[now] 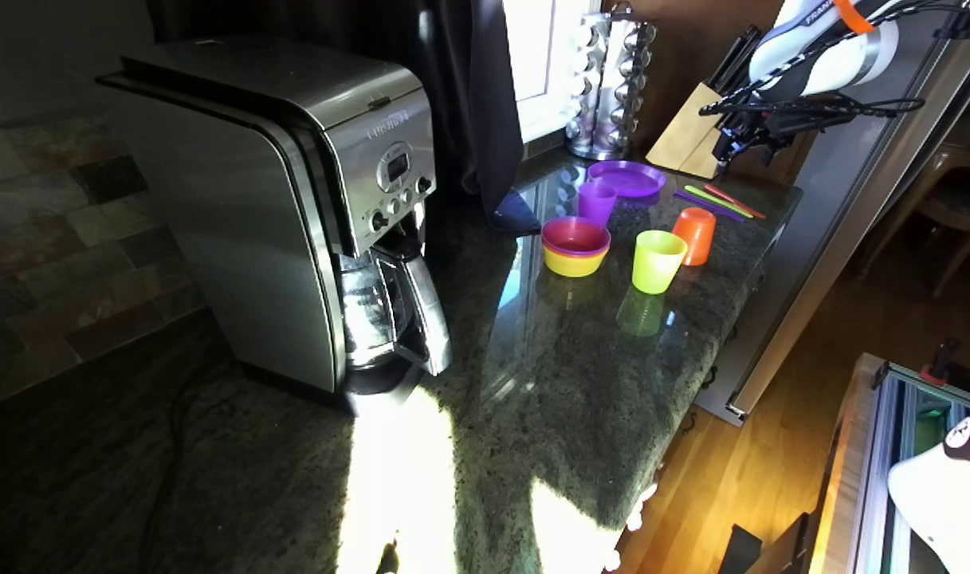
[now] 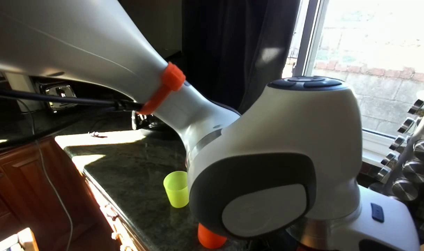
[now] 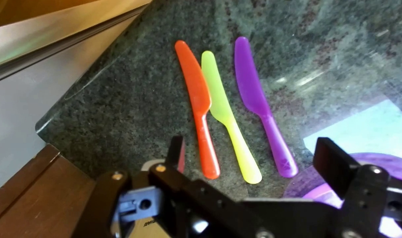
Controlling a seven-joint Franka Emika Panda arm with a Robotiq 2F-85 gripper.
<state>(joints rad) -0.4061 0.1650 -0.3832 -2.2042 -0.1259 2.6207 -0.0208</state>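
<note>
Orange knife [image 3: 200, 99], yellow-green knife [image 3: 224, 112] and purple knife [image 3: 252, 92] lie side by side on dark counter [image 3: 128, 109], near its corner; contact between first two unclear. Your gripper [image 3: 253, 153] hangs above, fingers spread wide; in wrist view you see handle ends between fingers. Purple plate [image 1: 634, 177] sits near purple handle. Farther out: purple cup [image 1: 597, 203], stacked bowls [image 1: 575, 261], yellow-green cup [image 1: 656, 265], orange cup [image 1: 696, 237]. Coffee maker [image 1: 277, 215] stands well apart.
</note>
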